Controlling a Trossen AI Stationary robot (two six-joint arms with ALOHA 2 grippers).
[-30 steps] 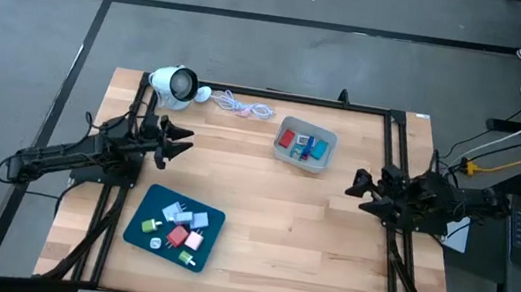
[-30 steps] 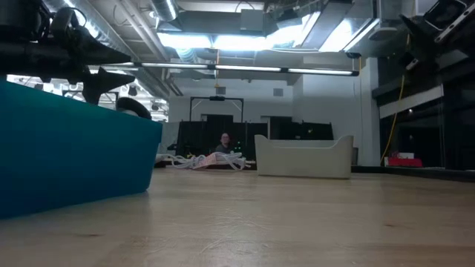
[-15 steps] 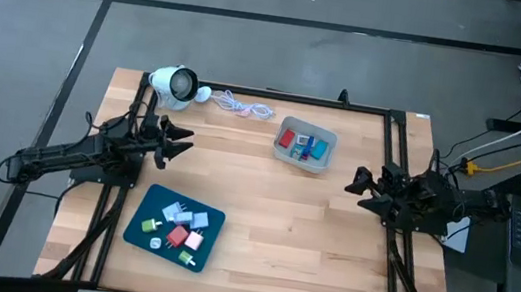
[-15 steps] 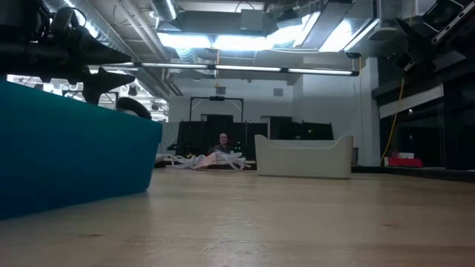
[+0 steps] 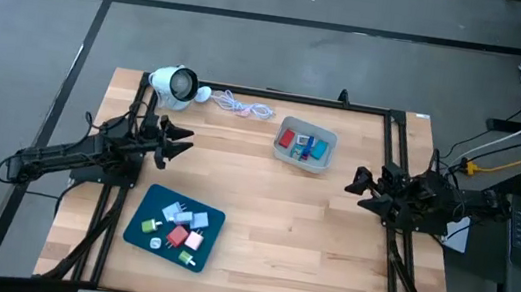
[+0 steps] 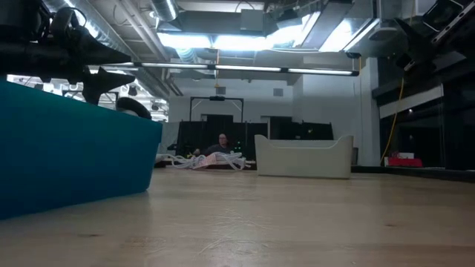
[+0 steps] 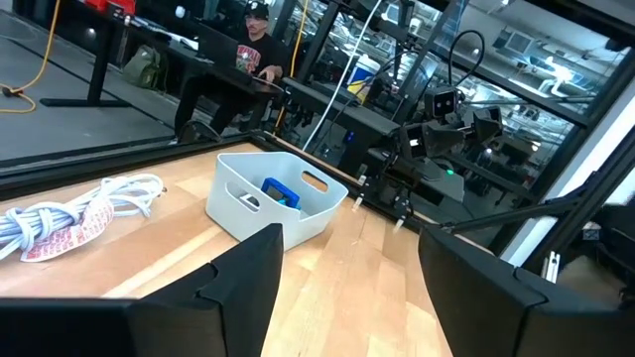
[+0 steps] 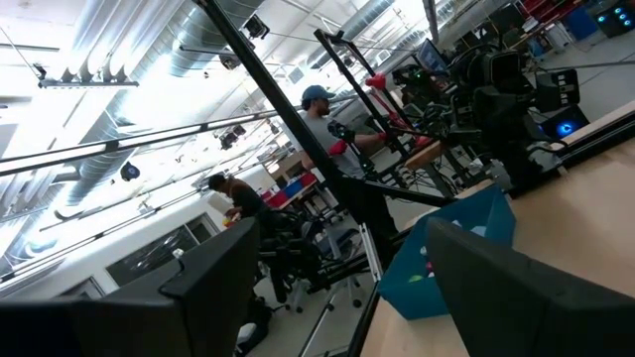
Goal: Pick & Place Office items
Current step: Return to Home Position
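Several small blocky office items (image 5: 178,229) in green, red, pink, light blue and white lie on the dark teal tray (image 5: 143,236) at the table's near left. More red and blue pieces (image 5: 303,144) sit inside the grey bin (image 5: 285,154) at the far middle; a blue one (image 7: 281,191) shows in the left wrist view. My left gripper (image 5: 180,142) hovers open over the table's left side, between tray and white device, pointing right. My right gripper (image 5: 356,184) hovers open near the table's right edge, pointing left, right of the bin.
A white round device with a dark lens (image 5: 174,83) stands at the far left corner, its coiled white cord (image 5: 242,106) trailing toward the bin. Bare wood lies between tray, bin and right gripper. Black frame rails run along the table's edges. People show in the room beyond.
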